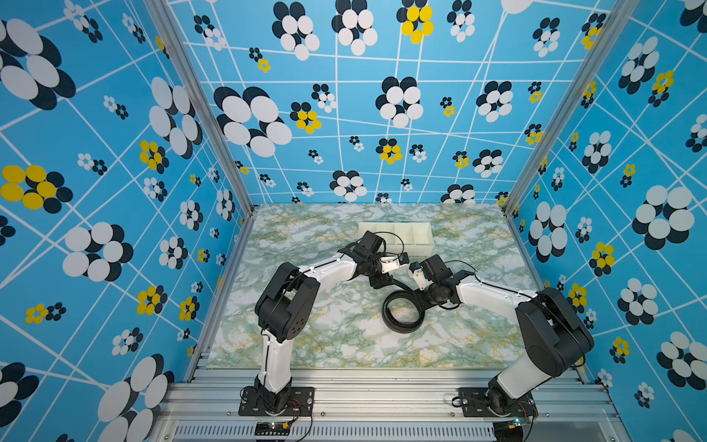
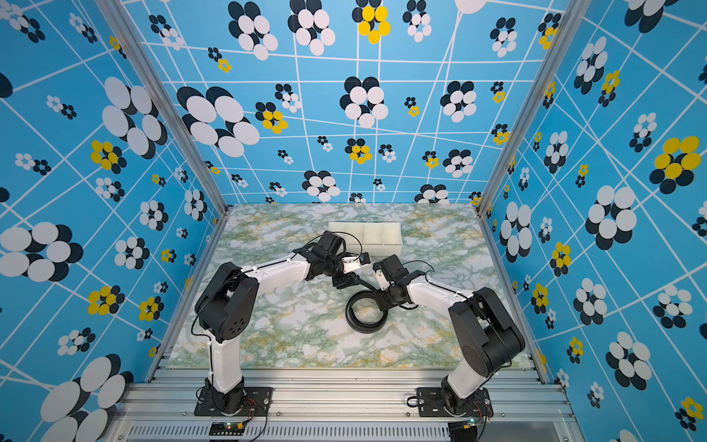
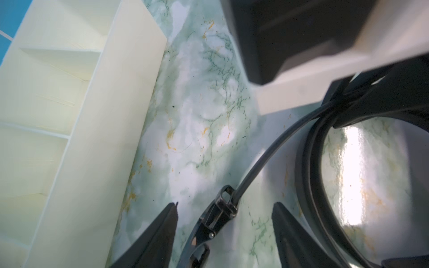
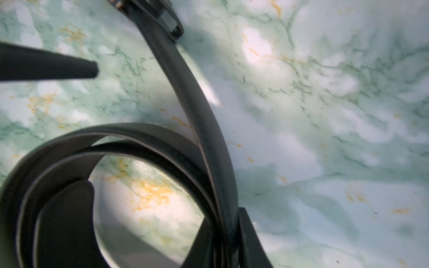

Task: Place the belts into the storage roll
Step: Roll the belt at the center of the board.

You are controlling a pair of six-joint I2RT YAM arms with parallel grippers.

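Nearest me, the belt sits as a loose coil standing on edge on the counter, a little to my right of the middle. My right end effector is drawn in narrow on the far side of that coil, one finger inside the ring and one outside, pinching the stacked layers between them.

From that pinch the free tail leaves the coil and runs away from me and to my left, ending in the buckle. My left end effector stands wide with a jaw on either side of the buckle. As far as I can tell neither jaw touches it, so this one holds nothing. The tail's long axis points almost straight into the gap between those jaws, so I judge that closing would take the buckle across its width. That is the relation my next move turns on.

Farthest off, the storage roll lies crosswise on the counter, its near wall just beyond my left end effector and well apart from the coil. The compartments I can see are empty. My left arm is the nearer one to it, while my right holds the bulk of the belt, and the coil looks too wide for a compartment as it lies
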